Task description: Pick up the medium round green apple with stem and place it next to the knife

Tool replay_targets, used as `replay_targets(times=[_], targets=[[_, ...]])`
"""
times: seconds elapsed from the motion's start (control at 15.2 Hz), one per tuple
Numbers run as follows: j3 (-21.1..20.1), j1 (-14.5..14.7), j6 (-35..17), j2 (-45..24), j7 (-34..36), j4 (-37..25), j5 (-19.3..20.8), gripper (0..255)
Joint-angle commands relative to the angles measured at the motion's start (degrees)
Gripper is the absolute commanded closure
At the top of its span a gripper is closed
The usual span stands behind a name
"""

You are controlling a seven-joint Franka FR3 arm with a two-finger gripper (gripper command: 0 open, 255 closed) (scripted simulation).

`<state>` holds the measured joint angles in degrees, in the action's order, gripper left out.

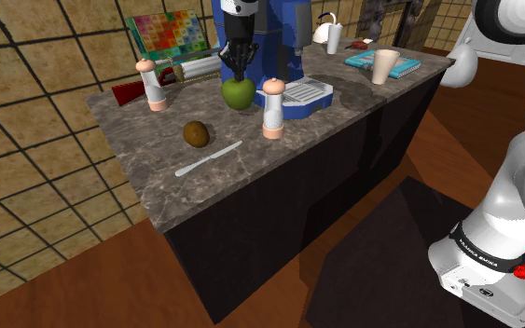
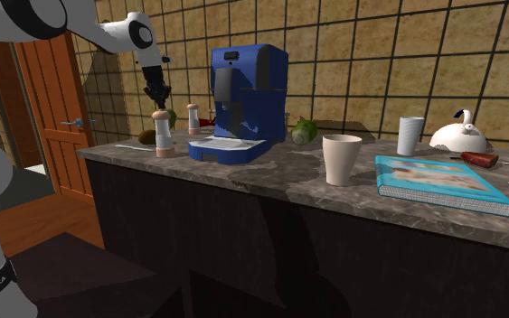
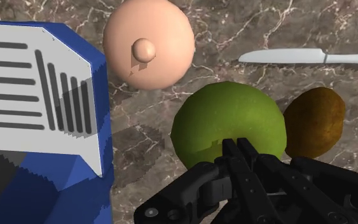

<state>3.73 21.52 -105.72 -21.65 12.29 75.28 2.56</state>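
The green apple (image 1: 239, 92) hangs just above the marble counter (image 1: 251, 177) in front of the blue coffee machine (image 1: 269, 37), between two salt mills. My black gripper (image 1: 239, 70) hangs straight over it, holding it by the stem. In the wrist view the gripper (image 3: 238, 147) has its fingers meeting over the apple (image 3: 228, 124), and they cover its stem. The grey knife (image 1: 209, 158) lies flat nearer the counter's front edge, beyond a brown kiwi-like fruit (image 1: 196, 133); the wrist view has the knife (image 3: 311, 57) past that fruit (image 3: 314, 122).
A white mill with a peach top (image 1: 272, 109) stands close beside the apple, and a second mill (image 1: 153, 84) stands further off. The coffee machine's drip tray (image 1: 307, 93) is near. A cup (image 1: 384, 65), a book (image 1: 407, 65) and a kettle (image 1: 325, 33) occupy the far end.
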Motion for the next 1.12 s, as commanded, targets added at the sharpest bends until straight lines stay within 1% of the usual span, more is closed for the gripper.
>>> replay_targets(times=[0.0, 0.86, 1.06], targets=[[0.02, -0.02, -1.72, 0.34, 0.04, 2.02, 0.03, 255], [0.01, 0.03, -11.54, -0.01, 0.60, 11.50, 0.21, 255], [0.01, 0.03, -11.54, -0.01, 0.60, 11.50, 0.21, 255]])
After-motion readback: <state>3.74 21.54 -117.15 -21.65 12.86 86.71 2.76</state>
